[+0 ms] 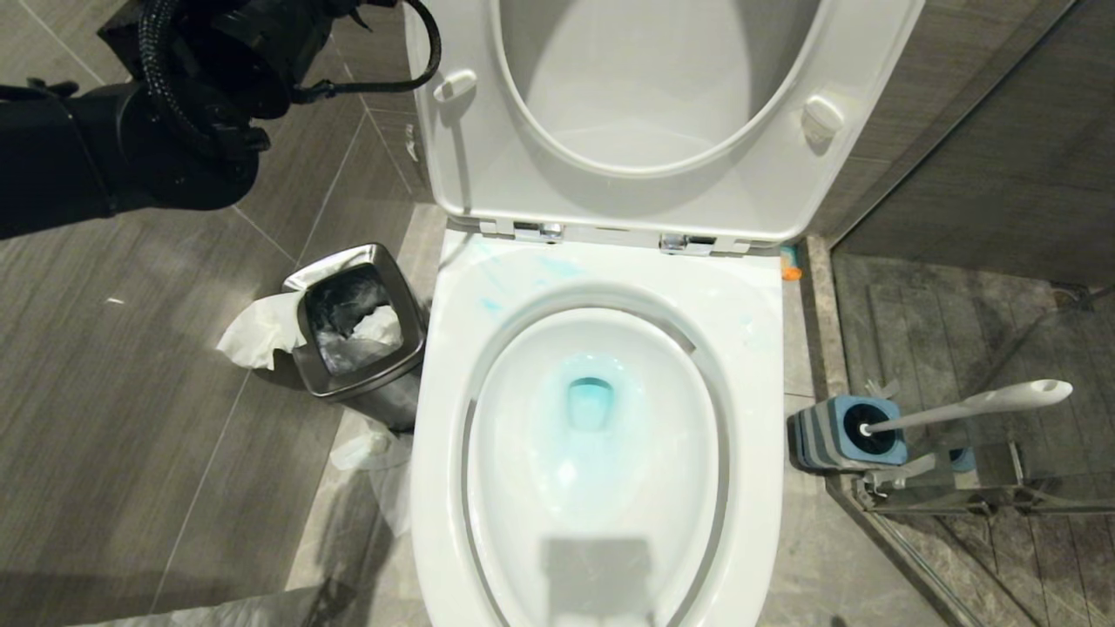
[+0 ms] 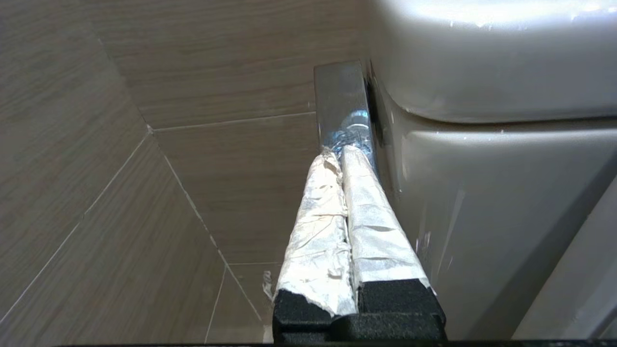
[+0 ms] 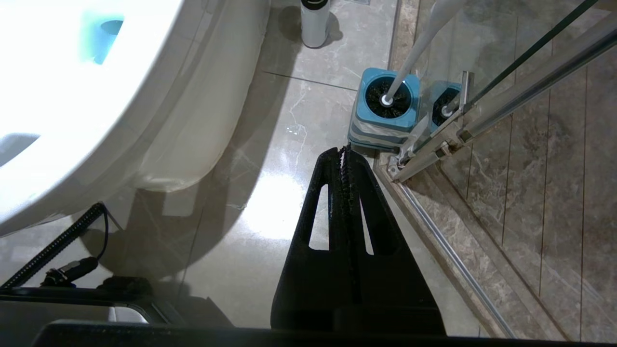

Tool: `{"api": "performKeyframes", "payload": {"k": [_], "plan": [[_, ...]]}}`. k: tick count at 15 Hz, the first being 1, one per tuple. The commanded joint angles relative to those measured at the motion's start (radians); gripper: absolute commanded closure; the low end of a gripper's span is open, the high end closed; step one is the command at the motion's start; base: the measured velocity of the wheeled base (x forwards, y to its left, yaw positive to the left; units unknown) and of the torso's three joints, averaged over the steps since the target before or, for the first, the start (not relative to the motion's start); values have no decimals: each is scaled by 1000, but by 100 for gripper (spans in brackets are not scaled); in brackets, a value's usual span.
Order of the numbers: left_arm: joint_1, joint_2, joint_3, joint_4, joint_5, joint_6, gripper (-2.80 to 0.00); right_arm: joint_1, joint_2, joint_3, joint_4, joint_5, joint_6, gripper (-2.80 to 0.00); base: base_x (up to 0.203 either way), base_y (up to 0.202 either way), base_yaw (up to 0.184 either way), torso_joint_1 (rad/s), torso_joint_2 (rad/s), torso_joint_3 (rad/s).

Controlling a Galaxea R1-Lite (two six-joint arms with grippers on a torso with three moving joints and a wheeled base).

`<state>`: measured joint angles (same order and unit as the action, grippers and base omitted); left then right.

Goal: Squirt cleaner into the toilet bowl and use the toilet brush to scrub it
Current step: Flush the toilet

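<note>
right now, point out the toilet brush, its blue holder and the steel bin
long white-grey plastic toilet brush [image 1: 976, 404]: head view, middle of the handle
squarish blue-and-grey brush holder [image 1: 810, 440]: head view, striped side wall
small shiny steel bin [image 1: 383, 266]: head view, back rim

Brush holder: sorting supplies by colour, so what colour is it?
Blue holder with grey-striped sides; right wrist view.

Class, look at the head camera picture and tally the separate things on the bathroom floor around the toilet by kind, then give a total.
Steel bin: 1
Toilet brush: 1
Brush holder: 1
Crumpled white paper: 1
Total: 4
</note>
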<state>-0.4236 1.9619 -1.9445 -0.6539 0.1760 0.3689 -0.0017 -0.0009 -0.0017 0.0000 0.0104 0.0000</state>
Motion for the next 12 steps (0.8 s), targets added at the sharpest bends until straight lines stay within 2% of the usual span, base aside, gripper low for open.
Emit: {"api": "performKeyframes", "payload": {"k": [1,12], "plan": [[-1,30,2,22,-1,2,0,0,1,0,0,0,0,0,0,0,0,0,0,0],[-27,59,1,23,4,2,0,0,1,0,0,0,0,0,0,0,0,0,0,0]]}}
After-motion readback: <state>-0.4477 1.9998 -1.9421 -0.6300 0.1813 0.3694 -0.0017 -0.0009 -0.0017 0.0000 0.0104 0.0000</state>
